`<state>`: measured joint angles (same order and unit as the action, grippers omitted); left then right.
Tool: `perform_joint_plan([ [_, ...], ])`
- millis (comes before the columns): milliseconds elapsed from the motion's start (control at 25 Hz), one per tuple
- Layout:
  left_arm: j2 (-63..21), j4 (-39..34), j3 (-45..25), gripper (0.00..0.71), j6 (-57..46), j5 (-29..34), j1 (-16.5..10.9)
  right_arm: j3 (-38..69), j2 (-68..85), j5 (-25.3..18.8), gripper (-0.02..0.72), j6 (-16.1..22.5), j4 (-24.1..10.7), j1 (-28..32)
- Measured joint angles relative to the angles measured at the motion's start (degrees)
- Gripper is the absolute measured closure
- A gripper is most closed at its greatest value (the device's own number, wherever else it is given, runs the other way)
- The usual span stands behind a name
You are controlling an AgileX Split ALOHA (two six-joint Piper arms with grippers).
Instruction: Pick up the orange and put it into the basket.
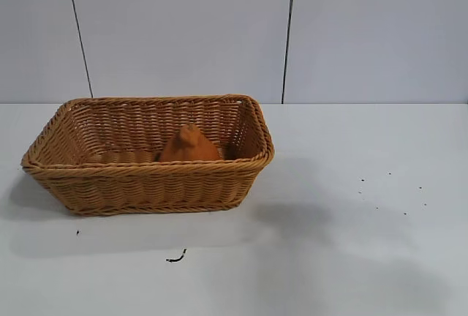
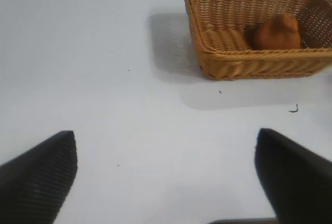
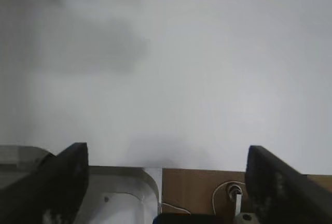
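The orange (image 1: 189, 146) lies inside the light brown wicker basket (image 1: 146, 184) at the left of the table, its knobby neck pointing up. The left wrist view shows the orange (image 2: 277, 33) in the basket (image 2: 249, 63) from a distance. My left gripper (image 2: 166, 175) hangs open over bare table well away from the basket, nothing between its fingers. My right gripper (image 3: 166, 177) is open and empty too, at the table's edge. Neither arm shows in the exterior view.
A white table (image 1: 329, 257) carries a few dark specks and a small dark scrap (image 1: 175, 258) in front of the basket. Past the table's edge, the right wrist view shows a metal plate (image 3: 124, 198) and a brown board with a white cable (image 3: 202, 193).
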<state>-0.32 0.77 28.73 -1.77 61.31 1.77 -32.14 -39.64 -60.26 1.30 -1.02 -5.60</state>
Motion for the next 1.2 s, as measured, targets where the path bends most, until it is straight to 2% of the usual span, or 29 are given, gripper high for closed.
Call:
perform_joint_plan([
  [240, 0.0, 0.0, 0.0, 0.044, 0.0, 0.0, 0.0, 3.8, 15.8, 1.6, 0.138, -0.3, 0.0, 0.0],
  [600, 0.0, 0.0, 0.0, 0.044, 0.0, 0.0, 0.0, 3.8, 27.9, 2.0, 0.138, -0.3, 2.3, 0.1],
  [880, 0.0, 0.0, 0.0, 0.044, 0.0, 0.0, 0.0, 4.0, 38.6, 2.0, 0.138, -0.3, 2.4, 5.3],
  [1200, 0.0, 0.0, 0.0, 0.044, 0.0, 0.0, 0.0, 4.0, 39.8, 1.9, 0.138, -0.3, 2.4, 7.4],
])
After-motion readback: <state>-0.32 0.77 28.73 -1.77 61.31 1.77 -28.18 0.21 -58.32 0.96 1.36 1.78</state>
